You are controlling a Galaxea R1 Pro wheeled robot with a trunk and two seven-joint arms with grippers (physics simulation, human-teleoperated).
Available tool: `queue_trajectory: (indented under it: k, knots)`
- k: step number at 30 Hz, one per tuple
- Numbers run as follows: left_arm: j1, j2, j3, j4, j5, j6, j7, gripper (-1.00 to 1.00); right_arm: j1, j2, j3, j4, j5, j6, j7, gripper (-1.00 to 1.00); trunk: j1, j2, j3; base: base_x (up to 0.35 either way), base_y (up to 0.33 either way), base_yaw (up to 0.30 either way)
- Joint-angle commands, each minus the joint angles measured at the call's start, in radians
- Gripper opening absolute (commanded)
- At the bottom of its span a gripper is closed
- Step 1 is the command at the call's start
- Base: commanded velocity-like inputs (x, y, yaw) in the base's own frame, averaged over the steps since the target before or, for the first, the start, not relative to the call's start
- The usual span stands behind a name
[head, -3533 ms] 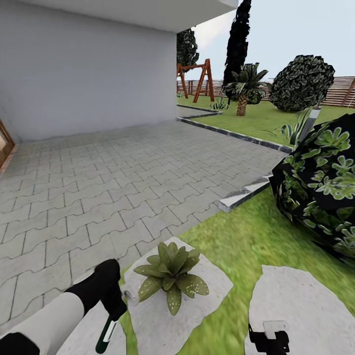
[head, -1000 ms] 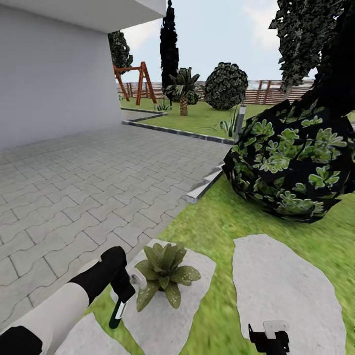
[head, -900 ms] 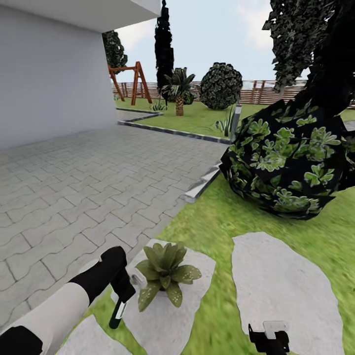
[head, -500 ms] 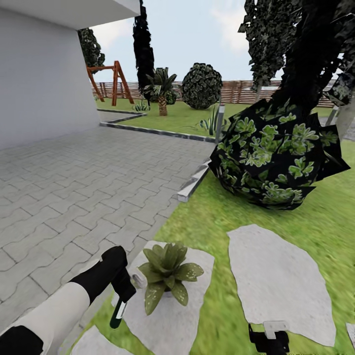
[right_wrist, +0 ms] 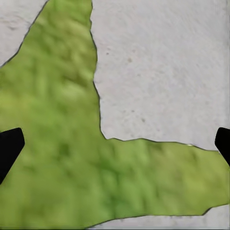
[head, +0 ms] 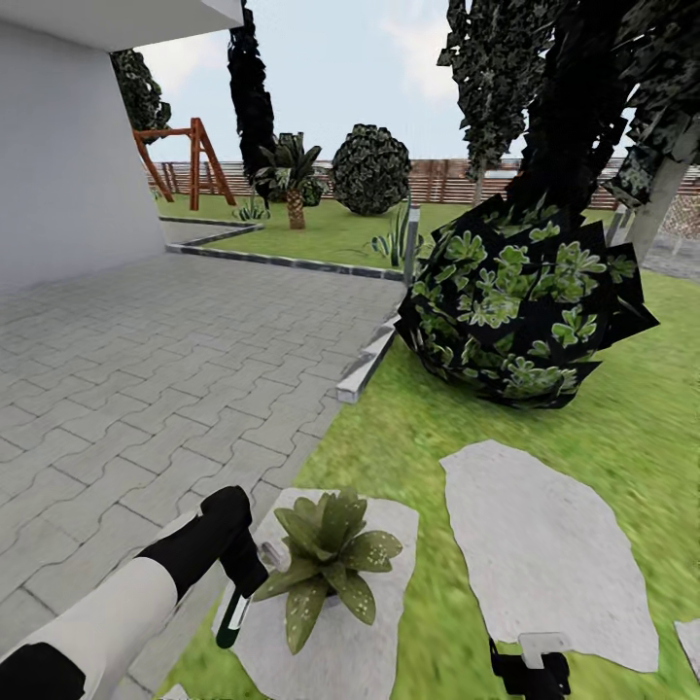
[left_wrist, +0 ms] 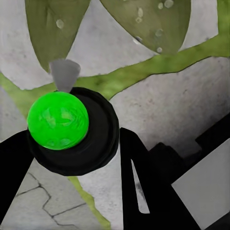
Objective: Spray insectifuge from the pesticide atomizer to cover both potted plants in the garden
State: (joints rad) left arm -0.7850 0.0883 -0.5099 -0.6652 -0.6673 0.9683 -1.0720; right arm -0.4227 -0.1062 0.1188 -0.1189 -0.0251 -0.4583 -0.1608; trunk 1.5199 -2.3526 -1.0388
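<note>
Head view: left tool grips pesticide atomizer beside potted plant.

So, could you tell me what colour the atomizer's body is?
Dark green on the pesticide atomizer, seen best in the head view.

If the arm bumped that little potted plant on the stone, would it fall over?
Probably not easily. The potted plant is a low, wide rosette sitting flat on a stepping stone, so it looks more apt to slide than tip. Its pointed leaves would likely bend first. The left gripper, holding the atomizer, is close beside it, so a brush is possible.
</note>
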Motion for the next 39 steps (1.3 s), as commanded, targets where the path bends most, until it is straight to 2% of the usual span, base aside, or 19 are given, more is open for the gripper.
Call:
queue_trajectory:
  k: [1, 15, 31, 32, 33, 35, 37, 39]
  knots:
    - [0.000, 0.001, -0.003, -0.002, -0.009, 0.004, -0.010, -1.00, -0.001, 0.000, 0.009, 0.001, -0.003, -0.002, -0.006, 1.00, 0.000, 0.000, -0.001, -0.213, 0.140, -0.194]
    - [0.000, 0.001, 0.005, -0.001, -0.008, 0.006, -0.011, -1.00, -0.001, 0.000, 0.009, 0.001, -0.003, -0.001, -0.006, 1.00, 0.000, 0.000, -0.001, -0.214, 0.234, -0.259]
    - [0.000, 0.006, -0.005, 0.001, -0.004, 0.002, -0.018, -1.00, -0.001, 0.000, 0.009, 0.001, -0.003, -0.001, -0.006, 1.00, 0.000, 0.000, -0.001, 0.140, 0.248, -0.262]
    - [0.000, 0.009, -0.005, 0.002, -0.004, -0.001, -0.040, -1.00, -0.001, 0.000, 0.009, 0.001, -0.003, -0.001, -0.006, 1.00, 0.000, 0.000, -0.001, 0.023, 0.019, -0.134]
    - [-0.002, 0.012, -0.022, 0.002, -0.006, -0.005, -0.100, -1.00, -0.001, 0.000, 0.009, 0.001, -0.003, -0.001, -0.006, 1.00, 0.000, 0.000, -0.001, 0.007, 0.006, -0.044]
    - [-0.007, 0.014, -0.075, 0.002, -0.024, -0.006, -0.164, -1.00, -0.001, 0.000, 0.009, 0.001, -0.003, -0.001, -0.006, 1.00, 0.000, 0.000, -0.001, 0.003, 0.002, -0.017]
    - [-0.008, 0.014, -0.108, 0.002, -0.061, -0.007, -0.200, -1.00, -0.001, -0.001, 0.009, 0.001, -0.003, -0.001, -0.006, 1.00, 0.000, 0.000, -0.001, 0.001, 0.001, -0.004]
    - [-0.009, 0.015, -0.112, 0.002, -0.077, -0.007, -0.207, -1.00, -0.001, -0.001, 0.009, 0.001, -0.003, -0.001, -0.006, 1.00, 0.000, 0.000, -0.001, 0.000, 0.000, -0.001]
